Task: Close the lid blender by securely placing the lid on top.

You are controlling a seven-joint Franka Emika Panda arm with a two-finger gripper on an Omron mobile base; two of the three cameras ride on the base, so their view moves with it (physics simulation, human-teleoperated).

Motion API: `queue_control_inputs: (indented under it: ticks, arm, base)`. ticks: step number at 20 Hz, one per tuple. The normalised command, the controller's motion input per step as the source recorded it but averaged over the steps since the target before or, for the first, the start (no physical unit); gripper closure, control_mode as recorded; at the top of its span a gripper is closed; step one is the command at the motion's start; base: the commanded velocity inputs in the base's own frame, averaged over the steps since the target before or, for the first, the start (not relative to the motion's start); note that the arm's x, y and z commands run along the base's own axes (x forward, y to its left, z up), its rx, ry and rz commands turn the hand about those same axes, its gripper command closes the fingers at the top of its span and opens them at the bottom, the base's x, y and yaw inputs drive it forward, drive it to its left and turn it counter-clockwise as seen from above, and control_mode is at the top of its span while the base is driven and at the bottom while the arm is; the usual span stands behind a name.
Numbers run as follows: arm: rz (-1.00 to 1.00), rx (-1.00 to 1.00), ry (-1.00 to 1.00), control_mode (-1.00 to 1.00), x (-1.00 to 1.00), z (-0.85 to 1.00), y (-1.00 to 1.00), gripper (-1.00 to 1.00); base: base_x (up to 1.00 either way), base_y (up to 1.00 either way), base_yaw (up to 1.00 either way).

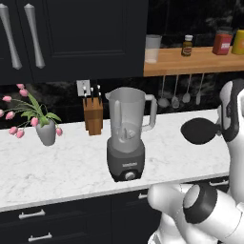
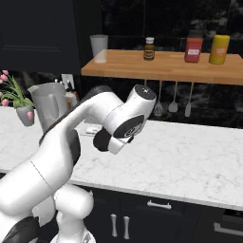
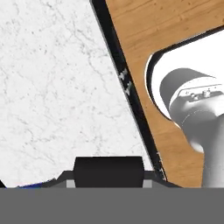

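lidless blender (image 1: 127,138) jar on the counter (image 1: 57,162), lid (image 1: 199,131) aloft at its right, gripper's grip impossible to tell

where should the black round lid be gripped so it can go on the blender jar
By its thin rim, from the side, as the gripper appears to hold the flat round matte black lid. The disc is thin, and an edge grip leaves its underside free for the translucent grey blender jar's open top.
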Motion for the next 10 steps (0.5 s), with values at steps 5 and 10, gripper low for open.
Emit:
queue_control_inputs:
  ticks: [5,10]
  arm:
    - [-0.03,0.07,0.00,-1.00,-0.13,1.00,0.55,1.00]
    - [0.00,0.08,0.00,-1.00,-0.22,1.00,0.40,1.00]
  base:
    - [0.00,0.00,0.00]
    - [0.00,0.00,0.00]
